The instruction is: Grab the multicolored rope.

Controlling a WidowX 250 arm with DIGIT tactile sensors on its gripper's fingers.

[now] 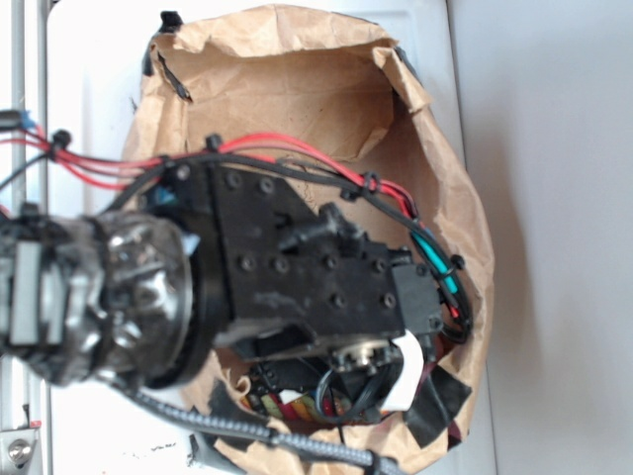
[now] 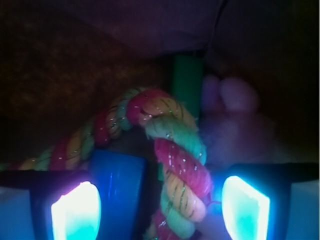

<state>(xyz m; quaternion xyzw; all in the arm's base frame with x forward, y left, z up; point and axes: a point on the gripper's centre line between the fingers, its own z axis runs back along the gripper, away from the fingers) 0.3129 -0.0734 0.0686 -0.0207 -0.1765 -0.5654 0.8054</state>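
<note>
The multicolored rope, twisted from red, yellow and light green strands, lies bent in a loop in the wrist view. One leg runs down between my fingers and the other trails off to the left. My gripper is open, its lit pads wide apart with gaps on both sides of the rope. In the exterior view my gripper reaches down into the brown paper bag. Only a small striped bit of rope shows under it.
A blue block sits between the left pad and the rope. A green upright piece and a pale fuzzy lump lie beyond. The bag walls surround the arm closely. A grey-and-black braided cable crosses the bag's near rim.
</note>
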